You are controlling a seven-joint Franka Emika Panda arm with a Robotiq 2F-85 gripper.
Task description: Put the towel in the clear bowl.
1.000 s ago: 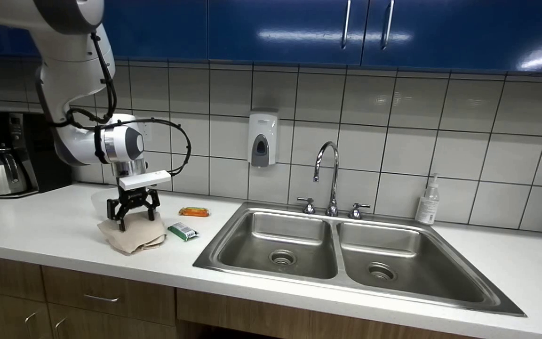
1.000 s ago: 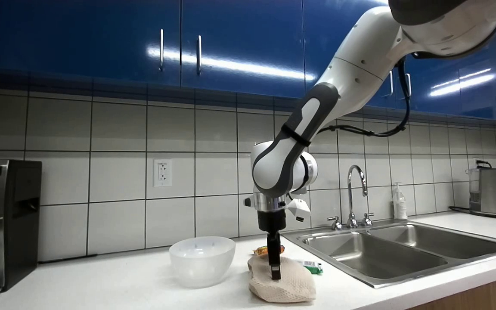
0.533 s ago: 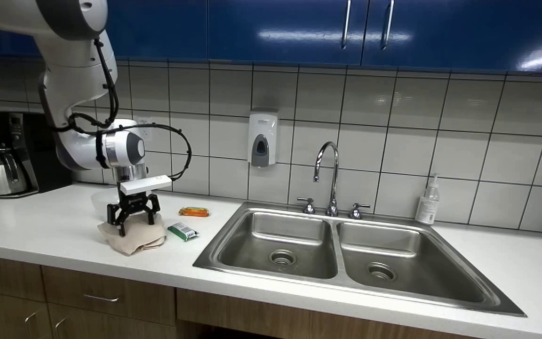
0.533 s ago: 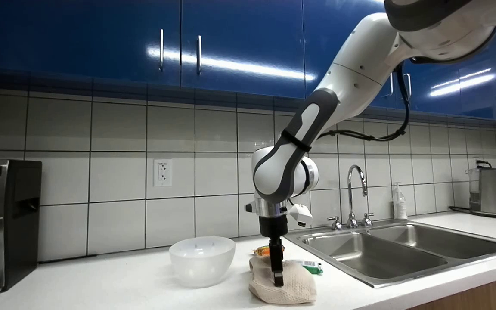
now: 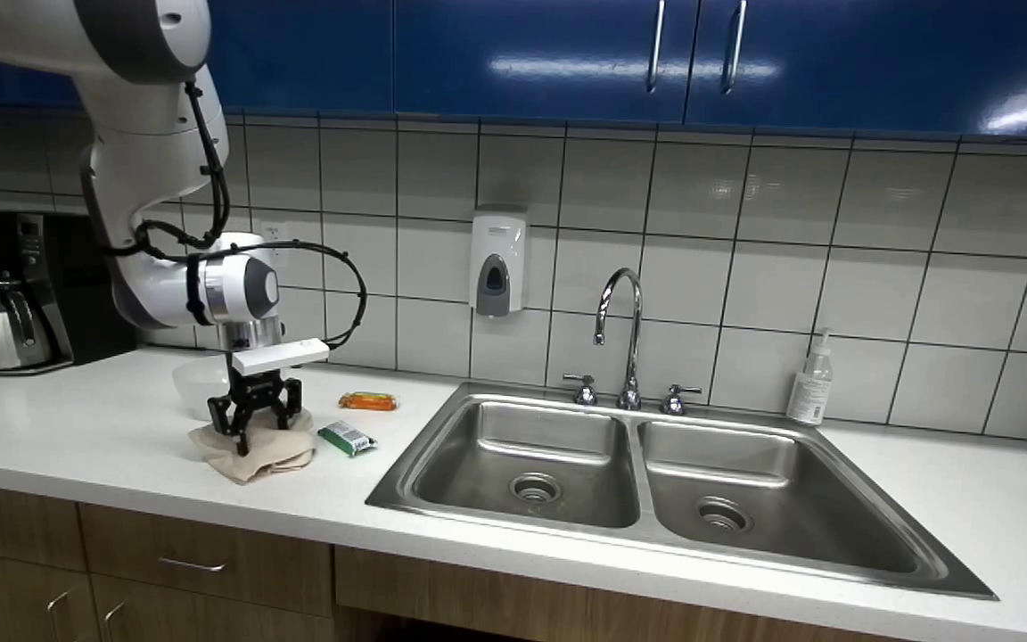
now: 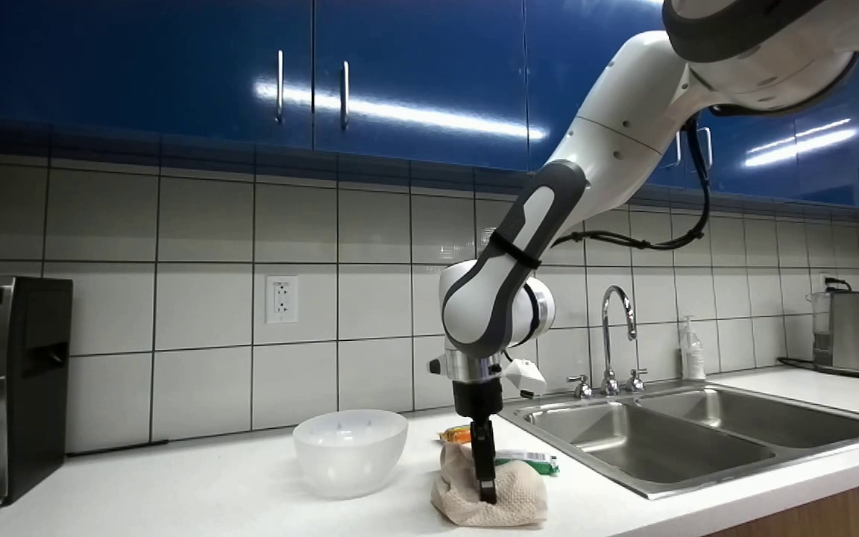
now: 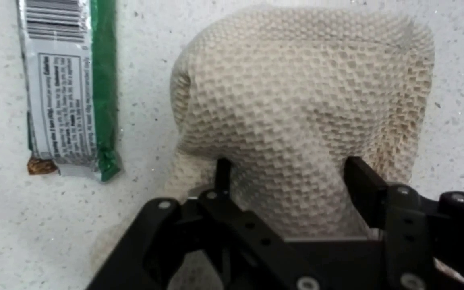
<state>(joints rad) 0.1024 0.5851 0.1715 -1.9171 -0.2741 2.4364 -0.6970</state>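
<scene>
The beige waffle-textured towel lies bunched on the white counter; it also shows in an exterior view and in the wrist view. My gripper points straight down into the towel. In the wrist view the gripper's fingers are partly closed but well apart, with a raised fold of towel between them. The fingertips press into the cloth. The clear, frosted bowl stands upright beside the towel, nearer the wall. It is partly hidden behind the gripper in an exterior view.
A green wrapped bar lies close beside the towel, also in the wrist view. An orange wrapped bar lies nearer the wall. A double sink and a coffee maker stand on opposite sides.
My gripper has moved down into the towel, and its fingers have come closer together. The towel has bunched up around and between the fingers. The bowl has not moved.
</scene>
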